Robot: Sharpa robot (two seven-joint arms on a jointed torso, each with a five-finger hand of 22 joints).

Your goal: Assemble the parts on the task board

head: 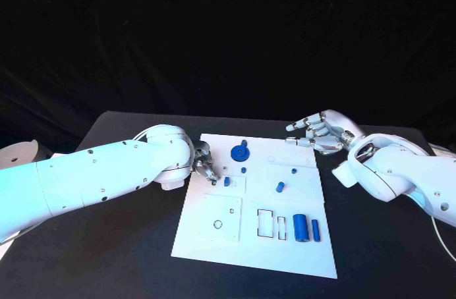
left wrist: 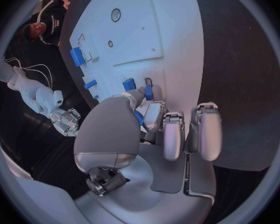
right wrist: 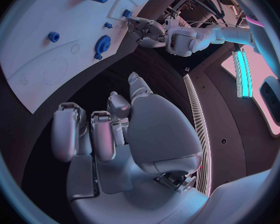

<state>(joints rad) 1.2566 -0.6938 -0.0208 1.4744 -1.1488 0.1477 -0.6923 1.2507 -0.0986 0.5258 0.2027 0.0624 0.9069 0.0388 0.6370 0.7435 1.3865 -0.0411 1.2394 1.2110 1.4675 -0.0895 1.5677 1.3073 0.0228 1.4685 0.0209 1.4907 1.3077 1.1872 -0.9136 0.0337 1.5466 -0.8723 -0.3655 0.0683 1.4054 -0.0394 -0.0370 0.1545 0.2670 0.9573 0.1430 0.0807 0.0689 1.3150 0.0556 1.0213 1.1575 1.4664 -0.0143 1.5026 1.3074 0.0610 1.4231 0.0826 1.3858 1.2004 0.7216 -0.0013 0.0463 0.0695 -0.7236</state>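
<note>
We cannot tell whether the left hand (head: 202, 162) actually grips the small blue part (left wrist: 149, 92) at its fingertips. The task board (left wrist: 140, 30) is partly hidden behind that hand.

arms: smooth white shells, small dark screws | left robot hand (head: 202, 162), right robot hand (head: 320, 133): silver metal, segmented fingers

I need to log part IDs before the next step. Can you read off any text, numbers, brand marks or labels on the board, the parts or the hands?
No readable text anywhere.
Task board: plain white, with outlines and holes, no lettering.
Blue parts, such as the gear and the cylinder: no markings visible.
Left hand and right hand: no brand or number legible.
</note>
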